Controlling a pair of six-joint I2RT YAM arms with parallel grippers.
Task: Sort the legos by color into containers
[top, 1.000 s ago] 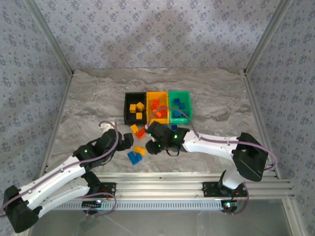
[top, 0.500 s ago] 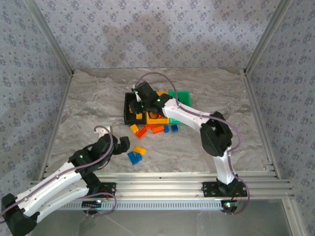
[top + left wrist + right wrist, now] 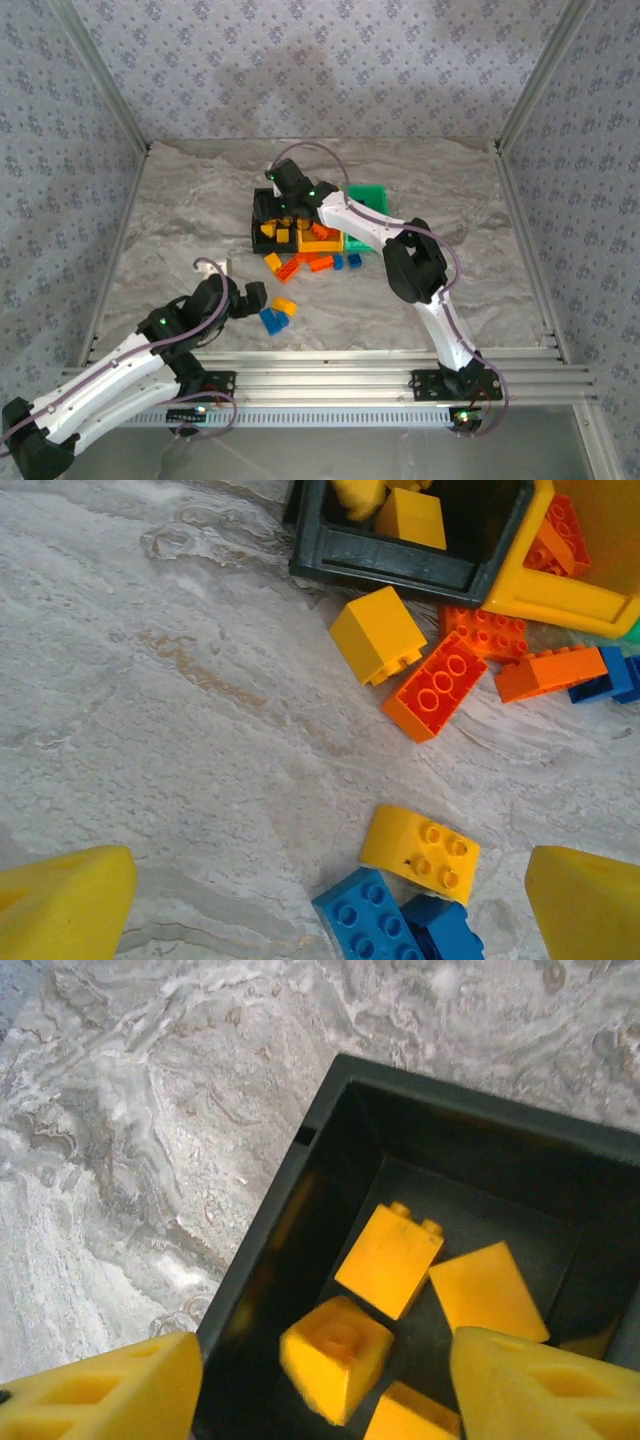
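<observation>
My right gripper (image 3: pixel 272 210) hangs open over the black bin (image 3: pixel 255 238). In the right wrist view its yellow fingers (image 3: pixel 100 1395) stand wide apart, and a blurred yellow lego (image 3: pixel 335 1355) lies loose between them inside the black bin (image 3: pixel 300 1160), beside other yellow legos (image 3: pixel 388 1258). The yellow-orange bin (image 3: pixel 326 245) and the green bin (image 3: pixel 368 193) stand to its right. My left gripper (image 3: pixel 252 297) is open and low over the table, near a yellow lego (image 3: pixel 420 852) and a blue lego (image 3: pixel 368 920). Nothing is between its fingertips (image 3: pixel 585 905).
Loose legos lie in front of the bins: a yellow one (image 3: pixel 378 633), an orange-red one (image 3: pixel 437 685), an orange one (image 3: pixel 547 672) and blue ones (image 3: pixel 600 675). The right arm (image 3: pixel 360 220) arches over the yellow-orange and green bins. Patterned walls surround the marble table (image 3: pixel 180 220).
My right arm swung from the loose pile near the front to over the black bin and its jaws opened, letting a yellow lego go. The left arm drew back slightly.
</observation>
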